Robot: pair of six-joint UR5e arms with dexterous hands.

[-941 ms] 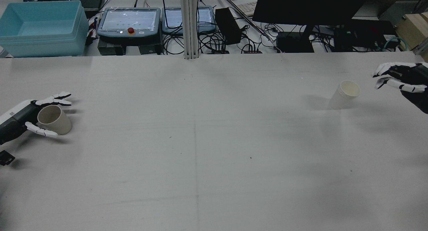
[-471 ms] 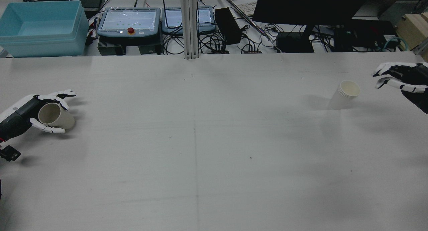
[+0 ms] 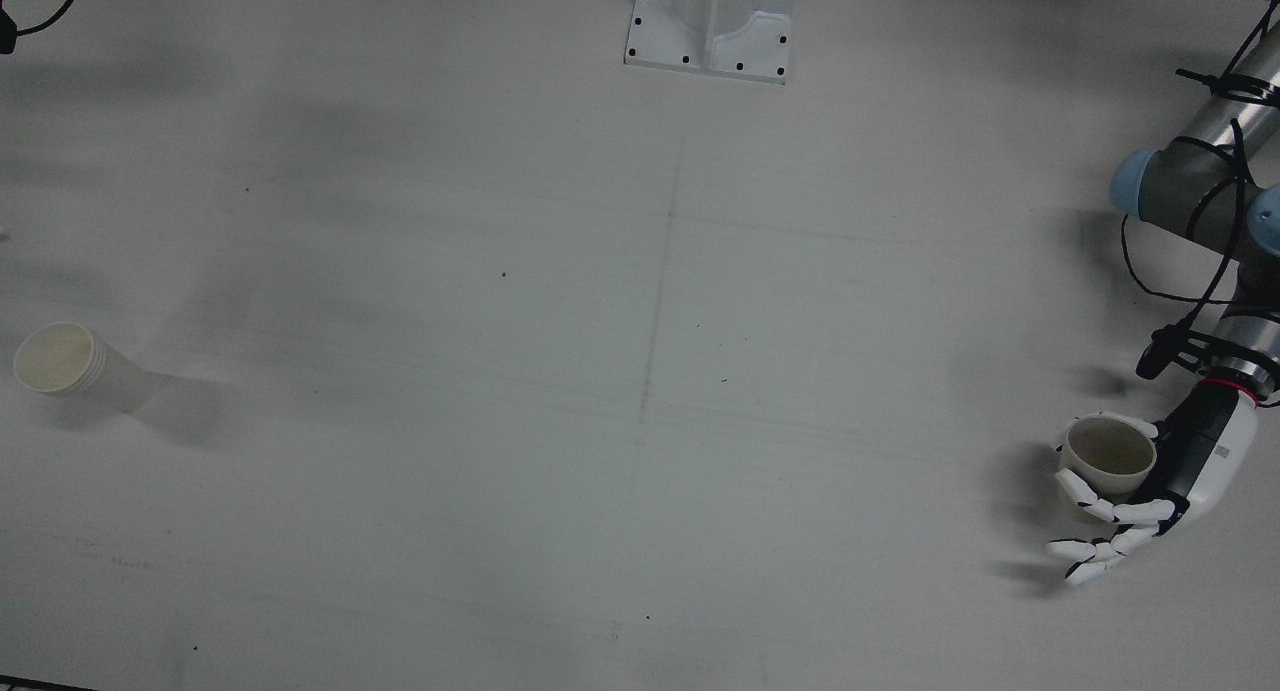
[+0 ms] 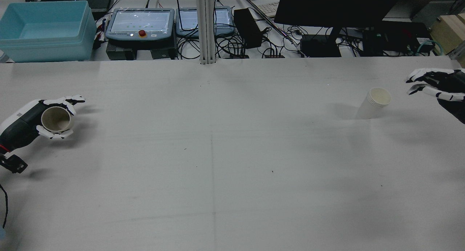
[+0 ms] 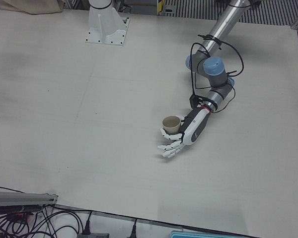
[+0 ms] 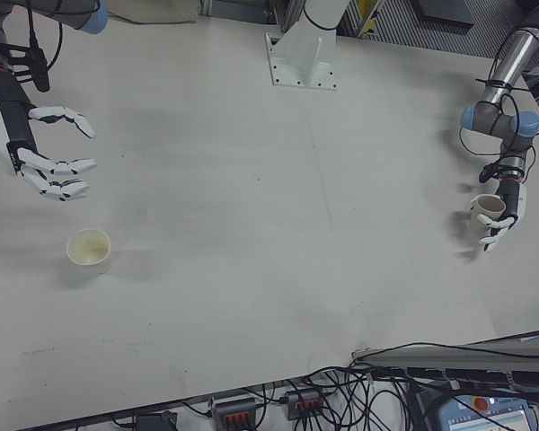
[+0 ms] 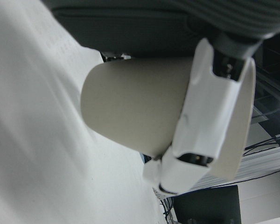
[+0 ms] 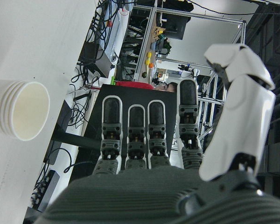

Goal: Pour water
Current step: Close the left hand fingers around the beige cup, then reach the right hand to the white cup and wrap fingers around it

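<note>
Since a moment ago my left hand (image 4: pixel 34 122) has lifted, clasping its light, crushable cup (image 4: pixel 56 119) mid-wall near the desk's left edge; right hand (image 4: pixel 436 85) hangs empty, fingers spread.

Two cups (image 4: pixel 55 119) (image 4: pixel 374 102), two hands (image 4: pixel 25 122) (image 4: pixel 441 85)

Fills the frame: a beige paper cup (image 7: pixel 135 105) lying sideways, base toward 9 o'clock, rim toward 3 o'clock. Clamped by the left robot hand (image 7: pixel 210 116), white fingers (image 7: pixel 203 140) across its wall. Pale surface (image 7: pixel 32 154) toward 8 o'clock.
</note>
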